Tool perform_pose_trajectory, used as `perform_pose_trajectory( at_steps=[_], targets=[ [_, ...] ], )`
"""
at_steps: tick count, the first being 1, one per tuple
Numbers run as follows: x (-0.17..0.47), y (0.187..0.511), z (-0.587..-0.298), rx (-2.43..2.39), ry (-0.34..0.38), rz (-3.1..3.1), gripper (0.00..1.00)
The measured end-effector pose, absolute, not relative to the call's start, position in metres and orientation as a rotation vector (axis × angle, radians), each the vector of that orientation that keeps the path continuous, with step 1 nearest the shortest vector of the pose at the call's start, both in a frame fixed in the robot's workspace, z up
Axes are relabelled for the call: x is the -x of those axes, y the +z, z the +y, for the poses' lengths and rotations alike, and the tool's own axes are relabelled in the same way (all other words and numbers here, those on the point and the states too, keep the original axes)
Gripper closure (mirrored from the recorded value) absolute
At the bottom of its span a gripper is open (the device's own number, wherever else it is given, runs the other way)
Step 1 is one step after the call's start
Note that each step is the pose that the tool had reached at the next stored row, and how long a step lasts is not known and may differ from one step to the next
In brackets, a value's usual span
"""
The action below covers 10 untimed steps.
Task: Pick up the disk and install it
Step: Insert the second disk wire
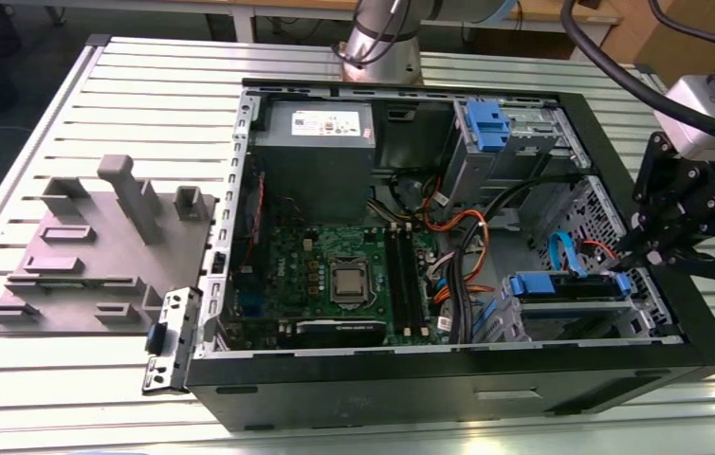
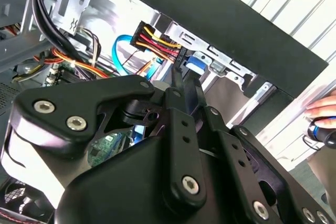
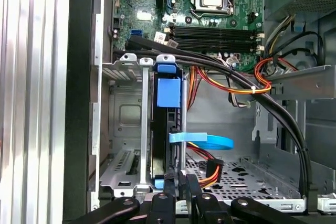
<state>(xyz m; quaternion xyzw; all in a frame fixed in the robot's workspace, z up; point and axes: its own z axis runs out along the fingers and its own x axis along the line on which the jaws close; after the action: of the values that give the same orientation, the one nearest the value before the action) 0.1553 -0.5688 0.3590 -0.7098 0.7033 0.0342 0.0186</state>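
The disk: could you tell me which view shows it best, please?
The first wrist view: the disk stands edge-on in its bay, blue rail visible, with the gripper at its end. The exterior view shows only its blue rail beside the gripper; the second wrist view is mostly blocked.

support: slatted metal table (image 1: 42, 379) | on it: open computer case (image 1: 459, 389), grey fixture block (image 1: 92, 246)
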Motion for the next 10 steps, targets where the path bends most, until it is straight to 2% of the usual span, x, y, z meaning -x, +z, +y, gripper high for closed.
perform_pose_trajectory(
  at_steps=[10],
  targets=[
    [-0.1572, 0.3549, -0.5636, 2.204, 0.106, 2.184, 0.77]
  ],
)
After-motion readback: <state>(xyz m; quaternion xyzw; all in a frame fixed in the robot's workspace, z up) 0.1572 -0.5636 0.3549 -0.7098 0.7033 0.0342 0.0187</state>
